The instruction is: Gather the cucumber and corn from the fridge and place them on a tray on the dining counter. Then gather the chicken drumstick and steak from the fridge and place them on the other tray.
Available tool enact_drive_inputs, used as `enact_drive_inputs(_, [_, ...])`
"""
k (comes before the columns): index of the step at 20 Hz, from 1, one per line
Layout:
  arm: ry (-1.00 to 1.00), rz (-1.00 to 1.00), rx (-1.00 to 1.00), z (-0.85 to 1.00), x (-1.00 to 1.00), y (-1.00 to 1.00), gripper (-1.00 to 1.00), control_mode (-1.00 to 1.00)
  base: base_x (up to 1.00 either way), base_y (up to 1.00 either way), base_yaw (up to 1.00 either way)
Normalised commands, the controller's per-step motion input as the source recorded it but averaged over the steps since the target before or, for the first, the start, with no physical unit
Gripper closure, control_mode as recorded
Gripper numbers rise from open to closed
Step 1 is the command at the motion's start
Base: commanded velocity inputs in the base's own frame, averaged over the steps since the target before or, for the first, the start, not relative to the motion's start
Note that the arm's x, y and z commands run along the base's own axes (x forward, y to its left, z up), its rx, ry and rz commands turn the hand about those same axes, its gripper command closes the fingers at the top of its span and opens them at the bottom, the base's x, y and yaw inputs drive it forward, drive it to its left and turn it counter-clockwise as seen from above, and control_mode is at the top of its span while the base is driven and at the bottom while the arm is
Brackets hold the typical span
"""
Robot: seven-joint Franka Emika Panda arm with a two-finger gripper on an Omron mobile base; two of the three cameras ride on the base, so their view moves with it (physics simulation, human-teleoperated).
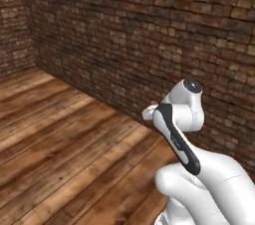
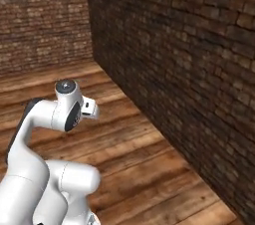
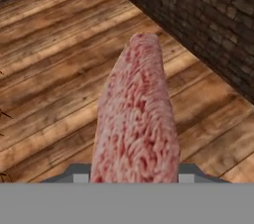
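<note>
In the hand view the steak (image 3: 135,119), a long pinkish-red slab with pale streaks, sticks out straight ahead of my gripper (image 3: 134,177). The gripper is shut on the steak's near end, and the slab hides most of the fingertips; grey bits of them show at either side of its base. The steak hangs in the air above a wooden plank floor. In both base views my white arm (image 1: 182,124) (image 2: 55,114) is folded up close to the base.
A dark brick wall (image 1: 149,30) (image 2: 189,69) runs close along the right and ahead, meeting another brick wall at a corner (image 2: 88,20). Wooden plank floor (image 1: 64,139) (image 3: 54,59) stretches out to the left.
</note>
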Motion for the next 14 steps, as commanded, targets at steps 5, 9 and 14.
enact_drive_inputs(5, [0.0, 0.0, 0.0, 0.0, 0.0, 0.0, 1.0, 1.0, 1.0, -0.08, 0.62])
enact_drive_inputs(9, [0.0, 0.0, 0.0, 0.0, 0.0, 0.0, 1.0, 1.0, 1.0, -0.11, 0.59])
enact_drive_inputs(14, [0.0, 0.0, 0.0, 0.0, 0.0, 0.0, 1.0, 1.0, 1.0, -0.06, 0.54])
